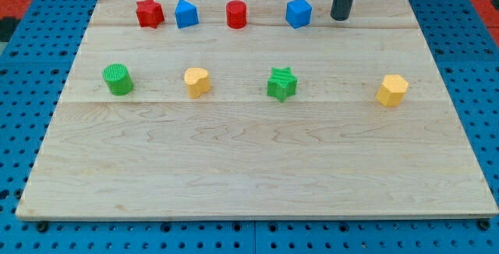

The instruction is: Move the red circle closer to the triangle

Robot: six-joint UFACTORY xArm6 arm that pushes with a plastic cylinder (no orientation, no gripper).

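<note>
The red circle [236,14], a short red cylinder, stands in the top row of the wooden board [249,168]. Left of it is a blue block [186,13] that looks like the triangle, and further left a red star [149,12]. Right of the red circle is a blue cube-like block [299,12]. My tip [340,19] is the dark rod's lower end at the view's top right. It stands just right of the blue cube-like block, apart from it, and well right of the red circle.
A middle row holds a green cylinder [118,79], a yellow heart-like block [197,82], a green star [282,83] and a yellow hexagon-like block [392,90]. A blue perforated table surrounds the board.
</note>
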